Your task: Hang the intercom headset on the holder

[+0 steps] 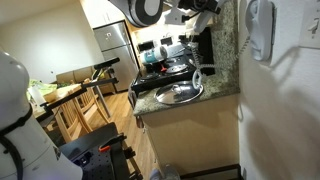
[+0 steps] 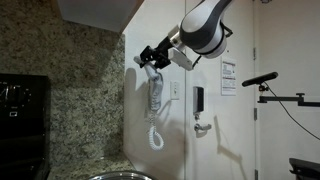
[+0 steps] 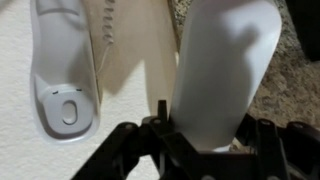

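One holder (image 1: 262, 28) on white wall (image 1: 290, 110), granite backsplash (image 2: 60, 90)

Intercom headset (image 3: 225, 70): white. Claw (image 3: 205, 135): black. Holder (image 3: 65, 70), beside claw: light grey. Coiled cord (image 2: 155, 135), below claw: white. Backsplash (image 2: 60, 90): speckled brown-grey granite. Wall (image 2: 210, 140): white.

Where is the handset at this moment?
In the wrist view the handset is at the right, clamped in the gripper, beside the holder on its left.
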Robot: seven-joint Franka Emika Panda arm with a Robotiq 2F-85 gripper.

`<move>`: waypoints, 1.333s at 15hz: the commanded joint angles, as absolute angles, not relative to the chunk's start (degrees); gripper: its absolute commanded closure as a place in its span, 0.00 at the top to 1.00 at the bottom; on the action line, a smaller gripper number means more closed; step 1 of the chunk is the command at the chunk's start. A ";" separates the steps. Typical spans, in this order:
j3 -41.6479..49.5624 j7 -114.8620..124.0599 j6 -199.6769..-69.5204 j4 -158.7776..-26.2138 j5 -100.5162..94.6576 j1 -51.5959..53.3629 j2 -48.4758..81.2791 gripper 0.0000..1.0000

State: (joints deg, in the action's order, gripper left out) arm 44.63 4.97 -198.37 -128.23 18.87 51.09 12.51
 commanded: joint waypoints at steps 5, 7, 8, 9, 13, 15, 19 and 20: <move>47.25 8.48 -198.37 -128.21 23.71 53.10 18.83 0.59; 47.26 9.39 -198.37 -128.14 23.77 53.24 19.94 0.59; 47.27 9.41 -198.37 -128.07 23.80 53.30 20.10 0.59; 47.30 9.41 -198.37 -128.02 23.80 53.31 20.11 0.59; 52.36 7.84 -198.37 -124.04 22.69 57.87 21.32 0.34; 55.81 8.43 -198.37 -120.93 23.29 60.91 23.62 0.34; 58.82 11.51 -198.37 -117.69 23.95 63.53 27.04 0.34; 58.71 12.67 -198.37 -117.48 24.10 63.56 27.60 0.34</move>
State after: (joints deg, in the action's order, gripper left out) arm 56.98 9.36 -198.37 -120.23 23.15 62.58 23.81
